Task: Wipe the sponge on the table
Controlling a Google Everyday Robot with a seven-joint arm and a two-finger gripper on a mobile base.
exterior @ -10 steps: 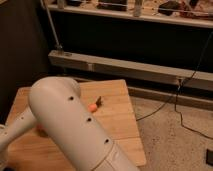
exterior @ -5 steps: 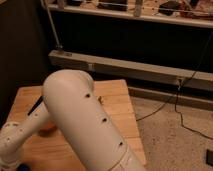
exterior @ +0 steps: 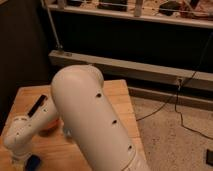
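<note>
The sponge [exterior: 33, 162] is a small dark blue block at the bottom left of the camera view, lying on the light wooden table [exterior: 120, 100]. My white arm fills the middle of the picture and bends down to the left. Its end, with the gripper [exterior: 19, 159], reaches the bottom left corner right beside the sponge, and I cannot tell whether the two touch. The frame edge cuts off part of both the sponge and the gripper.
A bit of an orange bowl-like thing [exterior: 50, 128] shows behind my forearm. Beyond the table's far edge runs a grey rail [exterior: 150, 70] in front of dark shelving. A black cable [exterior: 185, 115] lies on the speckled floor to the right.
My arm has swung further over the table and its end has moved to the right. It now covers most of the orange toy. The blue sponge has come into view.
</note>
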